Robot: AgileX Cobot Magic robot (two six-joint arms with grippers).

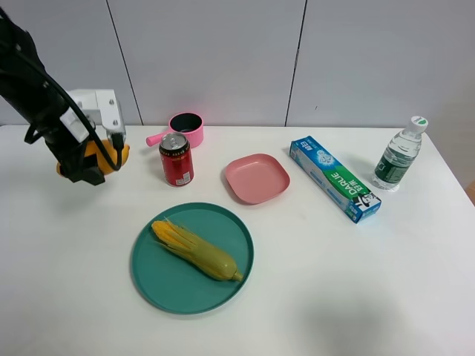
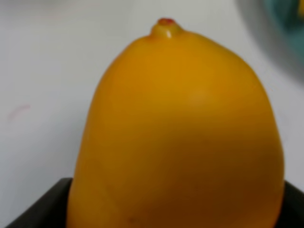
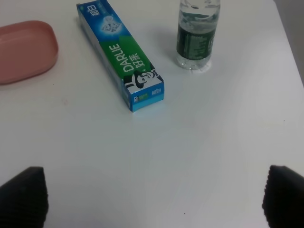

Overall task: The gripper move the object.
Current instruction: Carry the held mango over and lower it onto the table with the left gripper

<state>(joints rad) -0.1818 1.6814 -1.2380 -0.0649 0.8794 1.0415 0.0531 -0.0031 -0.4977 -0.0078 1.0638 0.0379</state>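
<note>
at the far left of the white table point(image 1: 371, 297), we see the left gripper point(image 1: 95, 162) closed on the mango point(image 1: 113, 154), its dark fingers clamped on either side of the orange-yellow fruit. the mango hangs clear above the tabletop. through the left wrist camera the mango fills most of the view, its small stem nub pointing away from the lens, with black finger parts showing on either side of it.

just to the right of the mango in the high view stands a red can point(image 1: 177, 159), upright, and behind the can sits a small pink pot point(image 1: 185, 127) with its handle pointing left. a pink square plate point(image 1: 257, 178) lies near the middle of the table. nearer the front, a round teal plate point(image 1: 152, 278) holds a husked corn cob point(image 1: 197, 250) lying on a diagonal. further right a blue-green toothpaste box point(image 1: 334, 179) lies slanted, and a water bottle point(image 1: 401, 154) stands upright just beside it, well apart from the mango.

the right gripper point(image 3: 154, 197) hangs over bare table with its fingers spread wide and nothing between them; the toothpaste box and the bottle lie ahead of it.
</note>
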